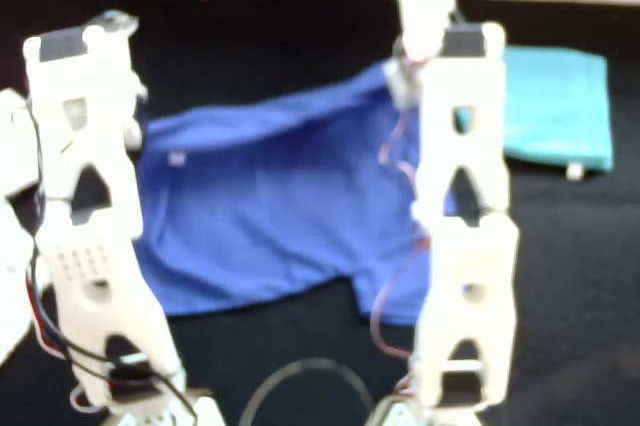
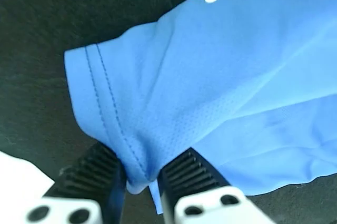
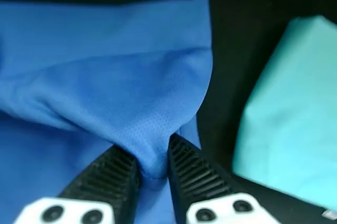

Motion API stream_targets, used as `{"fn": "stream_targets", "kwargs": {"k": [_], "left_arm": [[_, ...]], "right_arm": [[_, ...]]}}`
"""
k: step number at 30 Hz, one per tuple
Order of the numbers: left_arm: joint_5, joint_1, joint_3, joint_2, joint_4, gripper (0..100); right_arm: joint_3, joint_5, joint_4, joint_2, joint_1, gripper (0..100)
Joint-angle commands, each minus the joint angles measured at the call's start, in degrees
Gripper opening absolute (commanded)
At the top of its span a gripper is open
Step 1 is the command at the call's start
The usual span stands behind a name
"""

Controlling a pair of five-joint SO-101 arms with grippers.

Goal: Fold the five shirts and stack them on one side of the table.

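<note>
Blue shirt (image 1: 270,206), one of the garments in view, lies spread across the middle of the black table (image 1: 250,36), held at its two far corners. Two white arms, the left arm (image 1: 90,206) and the right arm (image 1: 460,196), extend forward over the cloth side by side. Left gripper (image 2: 142,174): ribbed black jaws drawn nearly together, pinching a bunched fold at a double-stitched hem. Right gripper (image 3: 152,163): jaws likewise narrowed onto a gathered fold of the same shirt. The fabric is a thin, fine-meshed knit that drapes in soft creases and carries a small white print near the left gripper. Turquoise shirt (image 1: 555,106): folded into a flat rectangle at the table's far right, near the right gripper, with a strip of bare table between it and the blue cloth.
</note>
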Motion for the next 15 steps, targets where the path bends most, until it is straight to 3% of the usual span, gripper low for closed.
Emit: {"fn": "stream_targets", "kwargs": {"k": [1,10,15], "left_arm": [[-0.3,0.6,-0.2,-1.2,0.7,1],[-1.0,2.2,28.3,-18.7,0.4,1],[-1.8,4.0,41.9,-29.5,0.4,1]], "right_arm": [[-1.5,0.0,5.2,-0.7,0.0,0.5],[0.4,0.0,7.3,-7.5,3.0,0.5],[18.7,0.0,7.2,-21.3,2.6,0.5]]}}
